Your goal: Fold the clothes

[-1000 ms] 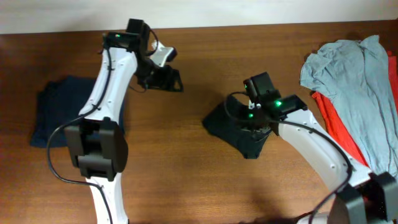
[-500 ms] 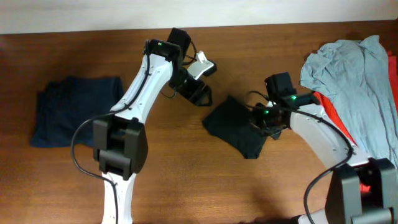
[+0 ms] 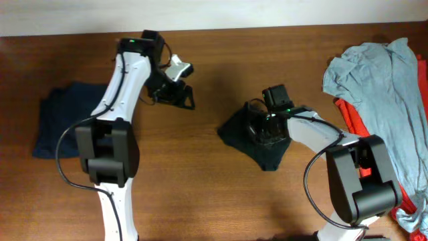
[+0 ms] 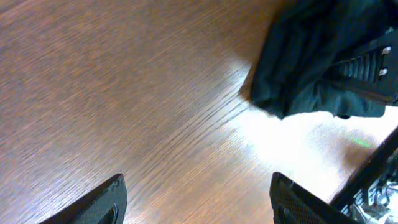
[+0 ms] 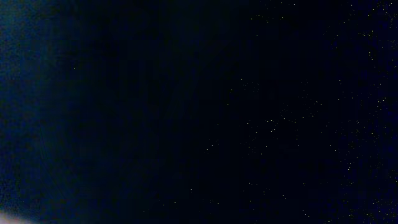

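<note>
The clothes (image 3: 235, 134) are a black T-shirt bunched into a small heap right of the table's middle; in the left wrist view the clothes (image 4: 298, 50) show at the top right. My right gripper (image 3: 263, 136) sits down on the heap's upper right part, shut. Dark cloth fills its wrist view, so I cannot tell whether fabric is pinched. My left gripper (image 3: 180, 98) hangs open over bare wood left of the heap, apart from it. Between its two fingertips (image 4: 112, 193) only the tabletop shows, and the left gripper (image 4: 198, 194) holds nothing.
A dark navy garment (image 3: 63, 120) lies folded at the left edge. A light grey shirt (image 3: 378, 77) is spread over a red shirt (image 3: 361, 130) at the right edge. Bare wood lies between the navy garment and the black heap.
My left gripper swung toward the black heap half a second ago and has drawn back left. My right gripper moved left and down onto the heap. The heap's outline has hardly changed.
</note>
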{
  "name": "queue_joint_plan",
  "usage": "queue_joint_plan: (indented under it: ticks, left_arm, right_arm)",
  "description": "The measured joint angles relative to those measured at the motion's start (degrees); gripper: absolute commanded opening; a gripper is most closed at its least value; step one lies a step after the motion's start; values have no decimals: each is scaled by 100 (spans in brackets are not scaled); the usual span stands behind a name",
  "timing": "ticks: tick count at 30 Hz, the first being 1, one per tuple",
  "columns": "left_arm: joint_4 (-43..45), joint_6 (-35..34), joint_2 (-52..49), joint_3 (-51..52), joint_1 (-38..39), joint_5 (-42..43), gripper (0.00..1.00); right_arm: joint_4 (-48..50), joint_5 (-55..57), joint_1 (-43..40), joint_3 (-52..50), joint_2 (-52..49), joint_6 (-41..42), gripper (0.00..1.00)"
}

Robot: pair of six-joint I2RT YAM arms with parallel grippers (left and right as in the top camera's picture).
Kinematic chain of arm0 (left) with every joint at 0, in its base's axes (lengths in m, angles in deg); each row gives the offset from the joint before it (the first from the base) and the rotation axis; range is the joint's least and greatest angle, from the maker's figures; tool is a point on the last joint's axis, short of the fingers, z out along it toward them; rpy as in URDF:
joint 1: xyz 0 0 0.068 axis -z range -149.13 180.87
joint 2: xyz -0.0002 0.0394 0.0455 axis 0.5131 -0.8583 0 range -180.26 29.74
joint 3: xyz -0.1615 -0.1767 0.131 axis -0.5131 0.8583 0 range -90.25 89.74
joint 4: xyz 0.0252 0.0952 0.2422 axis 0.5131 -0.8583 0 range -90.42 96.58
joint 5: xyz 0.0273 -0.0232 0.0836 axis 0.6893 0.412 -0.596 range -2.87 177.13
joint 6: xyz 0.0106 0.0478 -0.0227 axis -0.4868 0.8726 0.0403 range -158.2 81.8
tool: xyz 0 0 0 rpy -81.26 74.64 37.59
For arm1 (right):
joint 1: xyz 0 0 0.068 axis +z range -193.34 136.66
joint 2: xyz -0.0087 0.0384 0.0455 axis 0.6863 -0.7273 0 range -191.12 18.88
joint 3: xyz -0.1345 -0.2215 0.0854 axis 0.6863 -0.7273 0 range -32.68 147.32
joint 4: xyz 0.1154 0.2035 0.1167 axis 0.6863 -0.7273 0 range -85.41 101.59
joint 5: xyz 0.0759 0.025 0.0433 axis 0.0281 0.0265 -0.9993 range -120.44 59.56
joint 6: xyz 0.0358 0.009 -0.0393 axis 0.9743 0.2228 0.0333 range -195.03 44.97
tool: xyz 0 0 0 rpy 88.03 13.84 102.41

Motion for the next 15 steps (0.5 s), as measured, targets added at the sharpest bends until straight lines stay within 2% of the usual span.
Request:
queue_joint_plan:
  ticks: [4, 9, 15]
  left_arm:
    - [-42, -15, 0, 0, -107, 4, 73]
    - [-11, -15, 0, 0, -179, 4, 73]
    - [59, -17, 0, 0, -343, 9, 75]
  right_arm:
    - [42, -42, 17, 26, -48, -341, 4]
    - [52, 186, 284, 76, -66, -1722, 4]
    - [-544, 442, 544, 197, -70, -3536, 4]
